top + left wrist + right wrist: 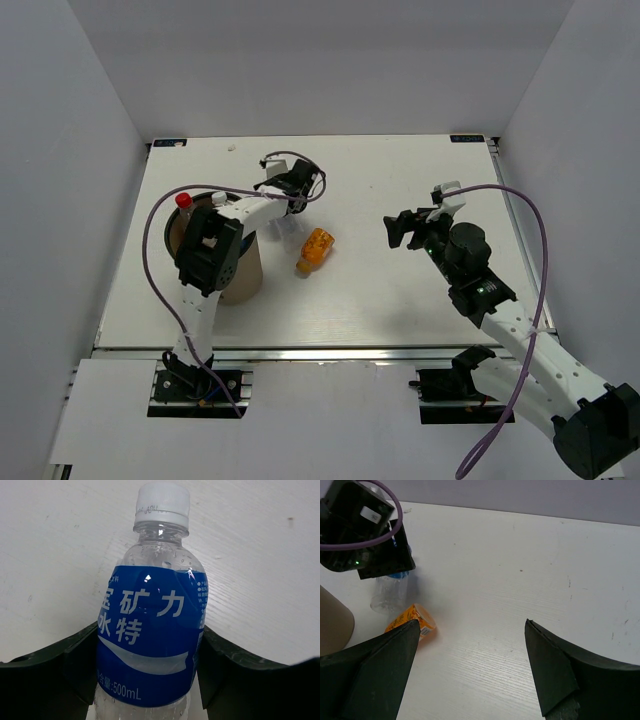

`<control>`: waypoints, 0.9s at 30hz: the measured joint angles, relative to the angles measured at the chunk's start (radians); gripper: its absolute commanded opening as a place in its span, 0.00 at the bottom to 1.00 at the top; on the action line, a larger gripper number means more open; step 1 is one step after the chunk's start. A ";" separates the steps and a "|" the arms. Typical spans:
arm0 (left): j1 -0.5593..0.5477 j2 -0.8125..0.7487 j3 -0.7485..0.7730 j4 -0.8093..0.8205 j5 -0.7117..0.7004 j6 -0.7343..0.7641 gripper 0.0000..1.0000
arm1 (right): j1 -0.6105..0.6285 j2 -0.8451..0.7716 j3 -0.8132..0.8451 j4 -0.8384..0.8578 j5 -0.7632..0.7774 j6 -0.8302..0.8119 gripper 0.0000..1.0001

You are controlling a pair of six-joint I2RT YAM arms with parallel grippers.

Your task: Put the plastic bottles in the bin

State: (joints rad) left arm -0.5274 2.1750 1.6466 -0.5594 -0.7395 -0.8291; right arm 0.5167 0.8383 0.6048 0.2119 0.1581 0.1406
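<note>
The blue-labelled bottle (152, 605) sits just past the bin (243, 278), off its far right side, between the fingers (75, 665) of the left pincer (149, 640). Seen from the wrist, its long axis runs up and down the view. The white cap is at the far end, the base is cut off at the near edge, and the bench (400, 170) fills the view behind it. The pincer is partly closed, and both fingers lie against the lower sides of the label. The pictures do not show how hard it squeezes.

An orange bottle (316, 248) lies on its side to the right of the bin. Its long axis is slanted, with the narrow end towards the near edge and slightly towards the bin.

A red cap (184, 201) shows at the bin's far left rim. The bottle under it is partly hidden.

The right pincer (393, 232) hangs well to the right of the bin, beyond the orange bottle. It points back towards the bin, its jaws spread wide and touching nothing.
</note>
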 measured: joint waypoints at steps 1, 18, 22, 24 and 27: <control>0.000 -0.029 -0.025 0.026 0.017 0.021 0.56 | 0.000 0.000 0.000 0.000 0.000 0.001 0.89; -0.021 -0.569 -0.246 0.596 0.516 0.525 0.52 | -0.001 -0.014 -0.014 0.002 -0.002 -0.002 0.89; -0.022 -0.821 -0.408 0.724 0.511 0.586 0.47 | -0.004 0.000 -0.014 0.002 -0.009 -0.002 0.89; -0.022 -0.938 -0.468 0.784 0.478 0.620 0.47 | -0.005 0.010 -0.014 0.001 -0.012 -0.002 0.89; -0.021 -1.093 -0.571 0.900 0.425 0.669 0.47 | -0.006 0.026 -0.014 0.001 -0.012 -0.002 0.90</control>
State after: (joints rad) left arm -0.5488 1.0821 1.0760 0.3401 -0.3149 -0.1596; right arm 0.5106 0.8642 0.5907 0.2131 0.1459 0.1383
